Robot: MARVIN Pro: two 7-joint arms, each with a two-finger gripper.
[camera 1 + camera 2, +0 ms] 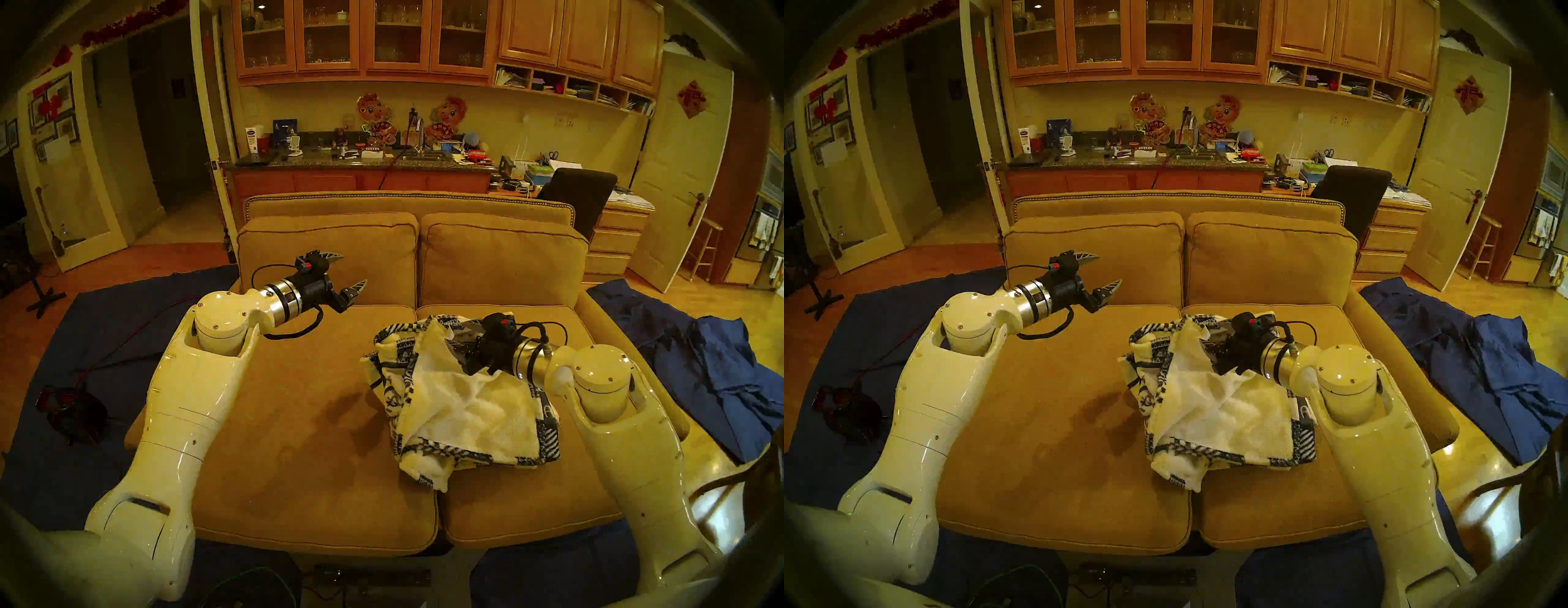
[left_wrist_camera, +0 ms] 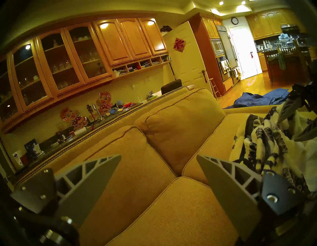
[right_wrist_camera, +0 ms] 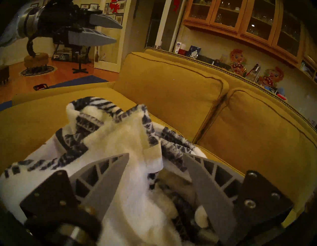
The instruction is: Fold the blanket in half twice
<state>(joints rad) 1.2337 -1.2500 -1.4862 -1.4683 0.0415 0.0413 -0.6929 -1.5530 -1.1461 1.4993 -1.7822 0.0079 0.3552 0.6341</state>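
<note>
The right end effector [image 3: 156, 159] is lowered onto the blanket [image 1: 458, 395], its two grey fingers [image 3: 109, 182] spread apart with a raised cream fold standing between them; the fingers are not clamped on the fabric, so the end effector is released. In the head views its fingers show to the left of the wrist body. The blanket lies crumpled in a loose heap on the right seat cushion of the tan sofa [image 1: 297, 424], plain cream back mostly upward, navy-patterned border showing along its edges, its left part crossing the seam onto the left seat cushion. The left end effector [image 1: 350, 271] hangs in the air above the left seat cushion, well apart from the blanket, fingers wide apart and holding nothing. Dark blue cloths [image 1: 700, 365] lie on the floor on both sides of the sofa.
</note>
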